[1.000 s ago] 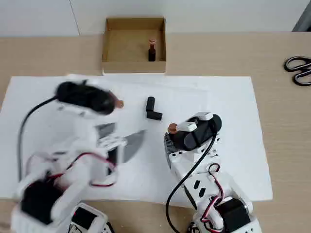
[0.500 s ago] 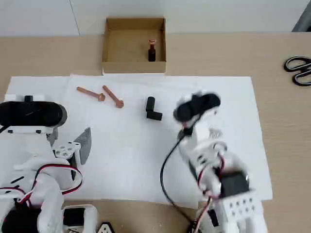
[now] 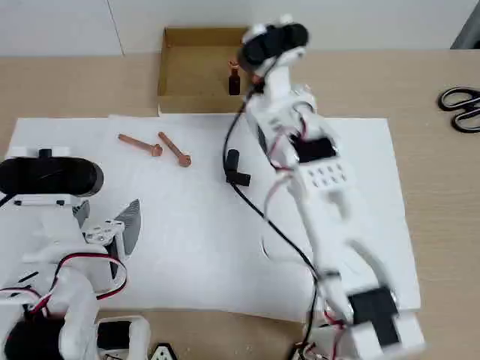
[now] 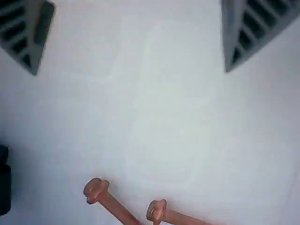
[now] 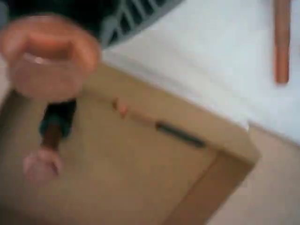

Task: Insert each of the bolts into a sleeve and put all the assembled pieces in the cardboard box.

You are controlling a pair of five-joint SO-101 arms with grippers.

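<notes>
Your right gripper (image 3: 256, 73) is swinging from the paper's (image 3: 202, 247) middle to the cardboard box (image 3: 169, 75) at the desk's far edge, clamping a blurred bolt (image 5: 49, 56). The arm is hiding the box's right wall. Two assembled pieces are inside the box. Loose bolts (image 3: 139, 143) (image 3: 174, 149) and sleeves (image 3: 232, 159) (image 3: 240, 178) are lying on the paper. Your left gripper (image 4: 136, 37) is gaping apart.

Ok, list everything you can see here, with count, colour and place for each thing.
table: one, light wood, under everything
paper sheet: one, white, on the table
cardboard box: one, brown, beyond the paper
bolts in sleeves: two, copper and black, in the box
loose bolts: two, copper, on the paper
loose sleeves: two, black, on the paper
scissors: one pair, dark, table's right side
held bolt: one, copper, in right gripper
left gripper: one, grey, open above paper
right gripper: one, grey, shut on held bolt at the box
</notes>
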